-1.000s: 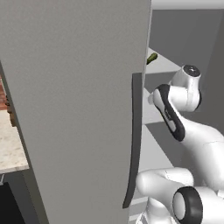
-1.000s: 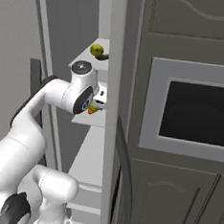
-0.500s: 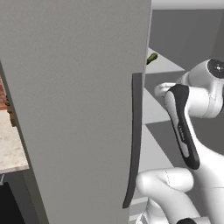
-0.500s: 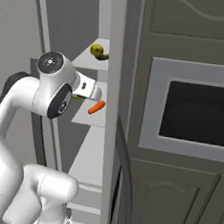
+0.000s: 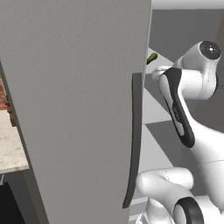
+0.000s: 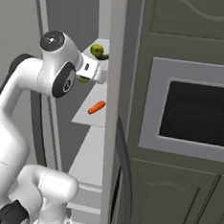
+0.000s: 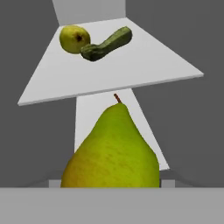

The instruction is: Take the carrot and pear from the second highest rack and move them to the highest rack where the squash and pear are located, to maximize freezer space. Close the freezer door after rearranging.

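Observation:
Close before the hand camera hangs a yellow-green pear (image 7: 111, 148), with my gripper (image 6: 94, 74) shut on it; the gripper shows as a grey band in front of the fruit's lower part. In the right base view this pear (image 6: 83, 79) shows just under the hand, above the second rack (image 6: 84, 117), where the orange carrot (image 6: 96, 107) lies. Just above and beyond, the highest rack (image 7: 144, 65) carries a second pear (image 7: 73, 38) and the dark green squash (image 7: 107, 44) touching it. The freezer door (image 5: 74, 109) stands open on the right.
The closed other door's long dark handle (image 5: 133, 140) is close to my arm. To the right of the freezer compartment stand its own open door (image 6: 109, 133) and a wall oven (image 6: 200, 114) in dark cabinets. A counter edge (image 5: 11, 144) lies at far left.
My arm has swung upward and the hand has risen from the second rack's level toward the highest rack, carrying the pear. The carrot now lies uncovered on its rack.

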